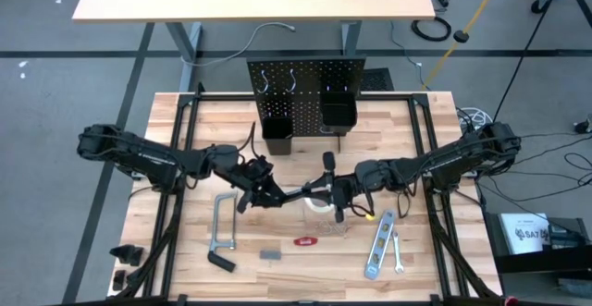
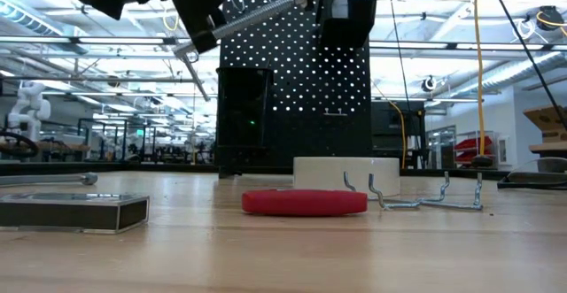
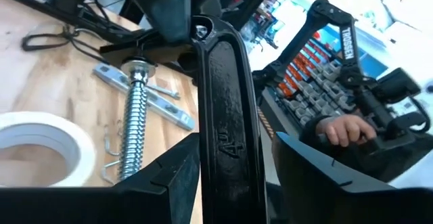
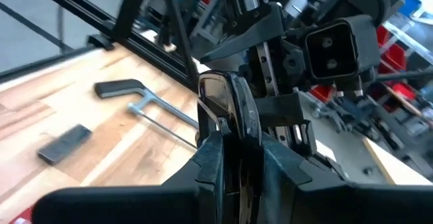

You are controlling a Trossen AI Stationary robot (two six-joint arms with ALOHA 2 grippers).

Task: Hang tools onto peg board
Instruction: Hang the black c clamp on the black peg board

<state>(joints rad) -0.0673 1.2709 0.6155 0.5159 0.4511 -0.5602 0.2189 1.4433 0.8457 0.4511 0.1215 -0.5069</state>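
A dark C-clamp (image 1: 301, 191) hangs in the air above the table's middle, between my two grippers; its silver screw (image 3: 135, 129) shows in the left wrist view and at the top of the low view (image 2: 257, 14). My right gripper (image 1: 339, 190) is shut on it from the right. My left gripper (image 1: 265, 191) stands open around the clamp's frame from the left. The peg board (image 1: 305, 75) stands upright at the table's far edge with two black bins (image 1: 277, 121) on it. A white tape roll (image 1: 319, 204) lies flat on the table below the clamp. My left gripper has the clamp's black frame (image 3: 226, 116) between its fingers; one finger (image 3: 169, 176) lies against it, and a gap shows before the other finger (image 3: 318, 176). My right gripper pinches the frame's curved bar (image 4: 226, 112) between its two fingers (image 4: 210, 163), coming roughly level from the table's right. The clamp is lifted clear of the table.
On the table lie a grey hacksaw (image 1: 220, 232), a red-handled tool (image 1: 305, 241), a small grey block (image 1: 269, 253), a silver level (image 1: 379, 246), a wrench (image 1: 398, 250) and loose wire hooks (image 2: 425, 200). A person's hand (image 3: 345, 129) shows beyond the table.
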